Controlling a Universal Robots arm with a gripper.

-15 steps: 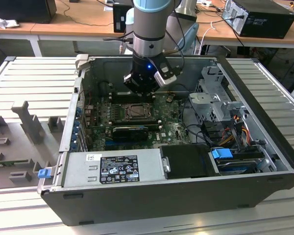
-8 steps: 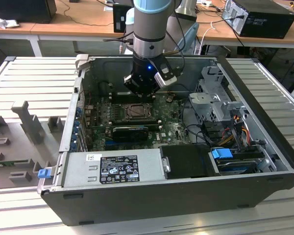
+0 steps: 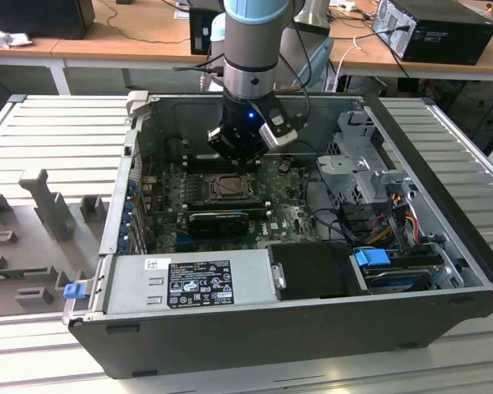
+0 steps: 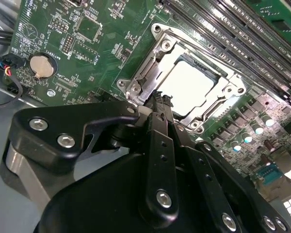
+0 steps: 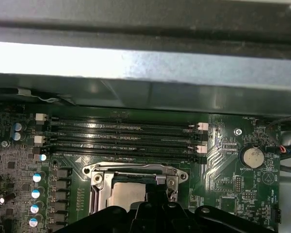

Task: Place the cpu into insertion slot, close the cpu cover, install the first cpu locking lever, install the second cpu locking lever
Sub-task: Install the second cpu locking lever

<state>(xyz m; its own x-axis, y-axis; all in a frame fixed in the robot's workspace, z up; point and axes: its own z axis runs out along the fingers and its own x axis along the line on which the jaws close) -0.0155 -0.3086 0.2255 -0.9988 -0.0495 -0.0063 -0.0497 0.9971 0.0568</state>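
The cpu [image 4: 186, 86] shows its pale square face lying in the insertion slot [image 3: 228, 187] on the green motherboard. The silvery cpu cover [image 4: 153, 73] lies flat around it, with the chip visible through its window. In the first wrist view the cpu [image 5: 127, 196] and the cpu cover [image 5: 136, 170] sit just beyond my black fingers. My gripper [image 4: 160, 99] is shut, its tips at the socket's edge near one corner; I see nothing held between them. In the exterior view the gripper [image 3: 234, 154] hangs just behind the socket. I cannot make out how the locking levers stand.
Long memory slots [image 5: 126, 136] run along the socket's far side, close to the case wall [image 5: 136, 92]. A coin battery [image 4: 42, 66] sits nearby. A black ribbed card [image 3: 218, 220], the power supply [image 3: 197, 283], a drive cage [image 3: 361, 164] and cables crowd the case.
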